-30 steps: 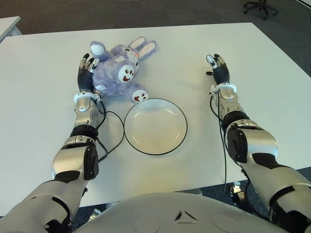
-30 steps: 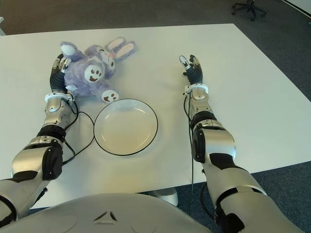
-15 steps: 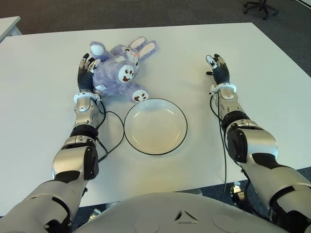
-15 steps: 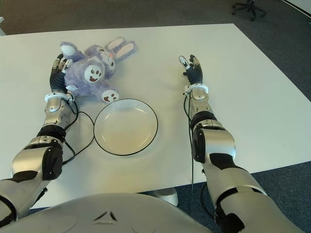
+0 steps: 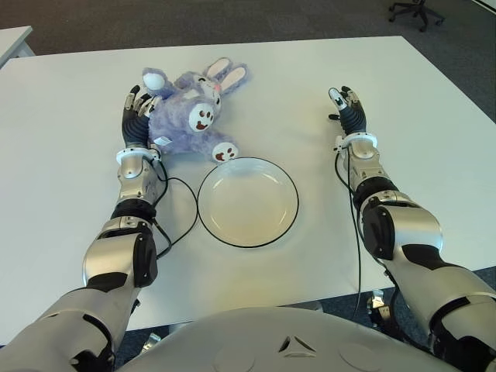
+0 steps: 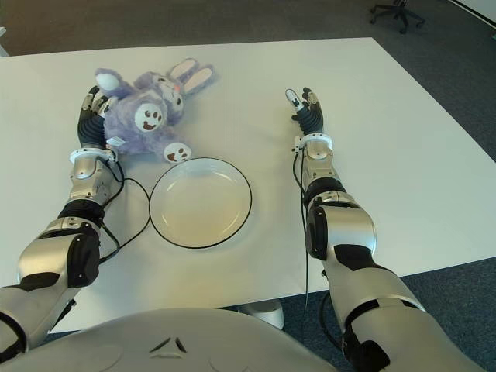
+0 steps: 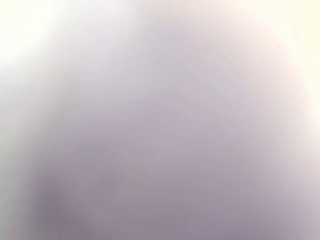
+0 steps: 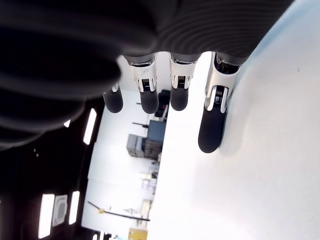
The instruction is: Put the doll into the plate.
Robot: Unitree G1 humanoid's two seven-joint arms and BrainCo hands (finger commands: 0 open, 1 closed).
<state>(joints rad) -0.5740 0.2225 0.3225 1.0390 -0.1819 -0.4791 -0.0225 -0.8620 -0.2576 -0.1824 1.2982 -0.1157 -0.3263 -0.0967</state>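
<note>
The doll (image 5: 190,115) is a purple plush rabbit lying on the white table (image 5: 70,178), just beyond the plate and to its left. The plate (image 5: 248,205) is white with a dark rim and holds nothing. My left hand (image 5: 135,107) lies against the doll's left side, fingers stretched along the fur and not closed round it. Blurred purple fur of the doll (image 7: 160,150) fills the left wrist view. My right hand (image 5: 346,105) shows right of the plate, its fingers (image 8: 212,127) straight and holding nothing.
A black cable (image 5: 177,209) runs from my left wrist past the plate's left rim. The table's far edge meets dark carpet, where an office chair base (image 5: 416,12) stands at the far right. Another table's corner (image 5: 12,39) shows at the far left.
My left hand's fingers have closed very slightly against the doll, and the doll has barely stirred. The right hand and the plate have stayed put.
</note>
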